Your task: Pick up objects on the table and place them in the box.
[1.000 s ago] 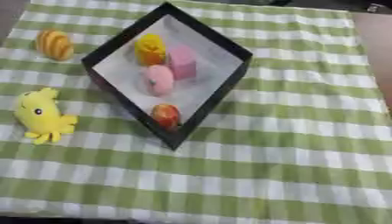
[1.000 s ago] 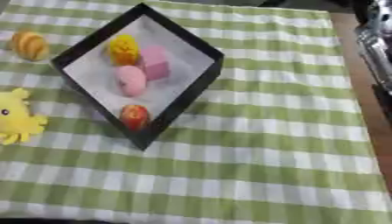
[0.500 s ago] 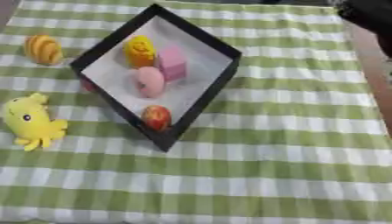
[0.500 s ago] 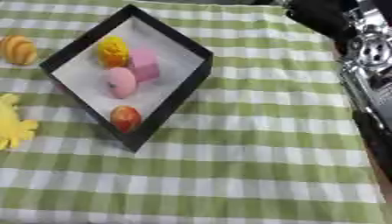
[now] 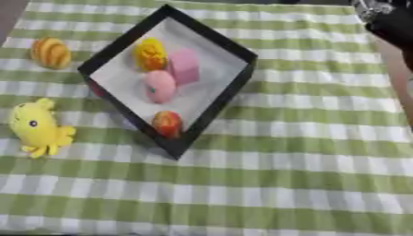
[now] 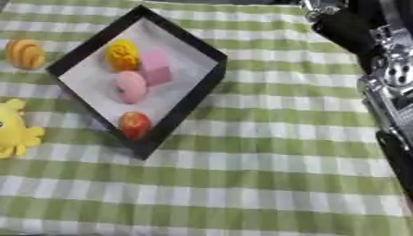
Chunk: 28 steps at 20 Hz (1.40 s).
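Note:
A black box [image 5: 219,101] with a white floor stands cornerwise on the green checked cloth. Inside it lie a yellow toy [image 5: 150,53], a pink block [image 5: 184,66], a pink round piece [image 5: 159,85] and a red-orange fruit [image 5: 167,124]. To its left on the cloth lie an orange striped object [image 5: 51,52] and a yellow plush animal [image 5: 38,129]. My right arm, black with silver joints, reaches in along the right edge, and its hand [image 6: 347,27] is a blurred dark shape far from the box. My left hand shows nowhere.
The cloth [image 5: 306,152] lies flat to the right of the box and in front of it. A strip of bare tabletop [image 5: 395,69] shows past the cloth's right edge, under the arm.
The whole picture has shifted, so the camera moved. My right arm has moved at the right edge and upper right corner. The objects lie as before.

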{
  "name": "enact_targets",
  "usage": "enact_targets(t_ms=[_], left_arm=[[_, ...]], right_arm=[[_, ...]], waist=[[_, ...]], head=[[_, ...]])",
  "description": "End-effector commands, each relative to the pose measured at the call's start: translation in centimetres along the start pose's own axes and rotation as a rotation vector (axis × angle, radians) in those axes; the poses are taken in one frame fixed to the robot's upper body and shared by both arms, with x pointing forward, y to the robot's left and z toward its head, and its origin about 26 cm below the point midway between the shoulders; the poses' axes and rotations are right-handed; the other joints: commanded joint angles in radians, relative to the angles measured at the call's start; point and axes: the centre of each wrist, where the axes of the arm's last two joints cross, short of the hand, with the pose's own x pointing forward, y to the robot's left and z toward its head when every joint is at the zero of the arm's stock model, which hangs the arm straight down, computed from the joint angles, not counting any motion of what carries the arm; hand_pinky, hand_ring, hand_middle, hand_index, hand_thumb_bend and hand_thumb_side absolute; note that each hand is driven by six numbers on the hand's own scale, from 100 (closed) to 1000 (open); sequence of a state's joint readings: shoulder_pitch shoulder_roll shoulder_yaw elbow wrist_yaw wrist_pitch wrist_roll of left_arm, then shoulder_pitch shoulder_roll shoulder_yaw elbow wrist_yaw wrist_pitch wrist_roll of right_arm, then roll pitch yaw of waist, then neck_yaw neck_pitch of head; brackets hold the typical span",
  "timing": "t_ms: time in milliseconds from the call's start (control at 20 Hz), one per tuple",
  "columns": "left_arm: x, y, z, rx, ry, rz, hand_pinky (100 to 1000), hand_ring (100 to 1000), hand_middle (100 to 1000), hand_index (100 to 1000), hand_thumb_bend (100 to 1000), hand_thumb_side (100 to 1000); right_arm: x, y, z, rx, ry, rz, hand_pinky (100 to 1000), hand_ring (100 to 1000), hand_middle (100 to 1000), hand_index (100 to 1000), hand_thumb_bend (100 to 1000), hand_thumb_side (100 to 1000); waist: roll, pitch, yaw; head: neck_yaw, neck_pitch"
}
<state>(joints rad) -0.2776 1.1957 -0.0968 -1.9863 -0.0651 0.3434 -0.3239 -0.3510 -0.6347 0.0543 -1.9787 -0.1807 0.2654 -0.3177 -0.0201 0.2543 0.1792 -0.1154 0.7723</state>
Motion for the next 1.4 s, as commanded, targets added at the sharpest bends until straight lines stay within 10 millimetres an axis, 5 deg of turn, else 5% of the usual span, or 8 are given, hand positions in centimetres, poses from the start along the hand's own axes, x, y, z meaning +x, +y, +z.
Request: enact_targets(t_ms=[50, 400, 600, 850, 1400], left_arm=[[0.7, 1.2, 0.4, -0.185, 0.011, -0.137, 855, 822, 811, 910, 429, 721], [1.0, 0.9, 0.2, -0.425, 0.000, -0.393, 881, 848, 845, 921, 523, 624], [0.8, 0.0, 0.1, -0.505, 0.022, -0.464, 892, 863, 853, 918, 642, 390], [-0.1, -0.5, -0.3, -0.524, 0.070, -0.455, 888, 855, 832, 878, 680, 118], [-4.0, -1.4, -2.0, -0.380, 0.220, -0.324, 888, 846, 798, 875, 639, 100]], right_arm=[[0.9, -0.6, -0.2, -0.005, -0.030, 0.019, 905, 781, 717, 811, 360, 353], [1.0, -0.5, -0.2, 0.013, -0.029, 0.027, 905, 778, 713, 809, 361, 354], [1.0, -0.5, -0.2, 0.015, -0.028, 0.025, 903, 776, 710, 808, 359, 355], [1.0, -0.5, -0.2, 0.013, -0.026, 0.023, 902, 774, 708, 807, 353, 357], [1.0, -0.4, -0.2, 0.010, -0.025, 0.013, 900, 770, 705, 804, 354, 356]], waist=[[0.018, -0.043, 0.001], [0.023, -0.045, 0.000], [0.023, -0.046, -0.001], [0.021, -0.047, -0.004], [0.017, -0.045, -0.008]], head=[[0.010, -0.002], [0.026, -0.002], [0.037, -0.002], [0.046, -0.002], [0.060, -0.002]])
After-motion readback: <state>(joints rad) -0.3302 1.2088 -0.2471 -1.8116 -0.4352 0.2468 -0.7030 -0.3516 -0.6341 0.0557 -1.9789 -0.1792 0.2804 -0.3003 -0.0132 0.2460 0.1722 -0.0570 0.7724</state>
